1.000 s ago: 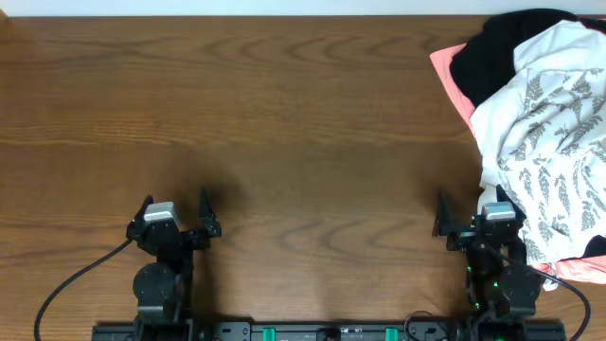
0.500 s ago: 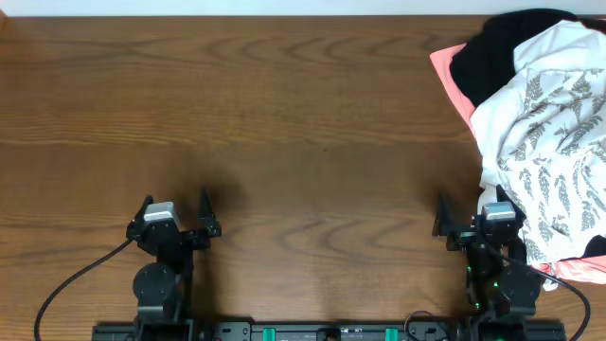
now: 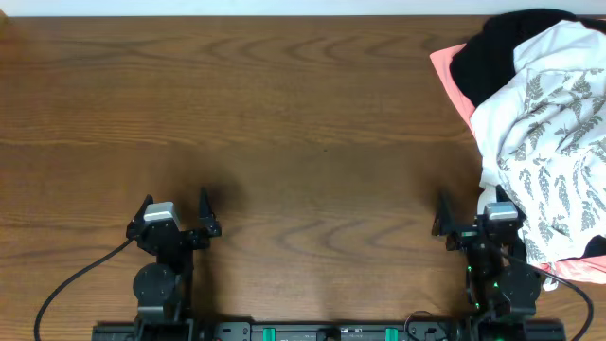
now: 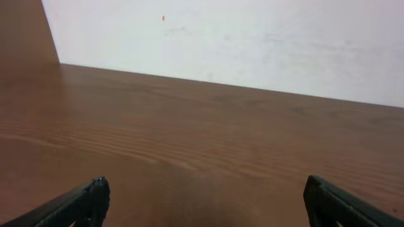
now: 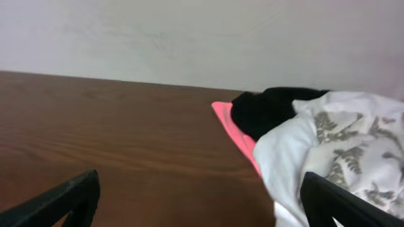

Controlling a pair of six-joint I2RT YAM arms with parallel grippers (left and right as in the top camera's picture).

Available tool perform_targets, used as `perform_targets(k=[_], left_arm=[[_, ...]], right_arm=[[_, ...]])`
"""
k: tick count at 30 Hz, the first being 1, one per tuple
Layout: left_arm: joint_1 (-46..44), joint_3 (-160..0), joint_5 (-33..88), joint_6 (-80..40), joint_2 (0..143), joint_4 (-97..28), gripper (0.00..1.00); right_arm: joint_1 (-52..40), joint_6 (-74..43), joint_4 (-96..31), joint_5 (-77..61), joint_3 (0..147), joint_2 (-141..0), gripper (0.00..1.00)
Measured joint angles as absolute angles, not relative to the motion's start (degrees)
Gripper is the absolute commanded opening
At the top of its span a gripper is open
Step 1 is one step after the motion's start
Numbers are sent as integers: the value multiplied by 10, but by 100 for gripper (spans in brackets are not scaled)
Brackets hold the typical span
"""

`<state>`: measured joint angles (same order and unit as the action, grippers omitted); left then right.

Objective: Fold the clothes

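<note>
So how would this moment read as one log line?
stage: folding not started | fern-print garment: crumpled, unfolded, right side | left jaws: open, empty | right jaws: open, empty

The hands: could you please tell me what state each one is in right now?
Left hand: open, holding nothing.
Right hand: open, holding nothing.

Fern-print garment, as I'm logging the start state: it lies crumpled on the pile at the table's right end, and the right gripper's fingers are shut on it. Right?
Not quite. The fern-print garment does lie crumpled on the pile at the table's right end, but the right gripper's fingers stand wide open, nothing between them; the right wrist view shows it.
</note>
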<state>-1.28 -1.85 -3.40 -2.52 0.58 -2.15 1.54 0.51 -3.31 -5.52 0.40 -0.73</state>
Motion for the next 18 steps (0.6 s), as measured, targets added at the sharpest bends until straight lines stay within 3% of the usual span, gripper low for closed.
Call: perform_targets(k=[7, 18], left_arm=[[-13, -27, -1, -41, 6, -48, 98], [-13, -164, 11, -60, 93, -202, 98]], right_arm=[[15, -44, -84, -50, 25, -14, 99], [15, -59, -273, 17, 237, -175, 99]])
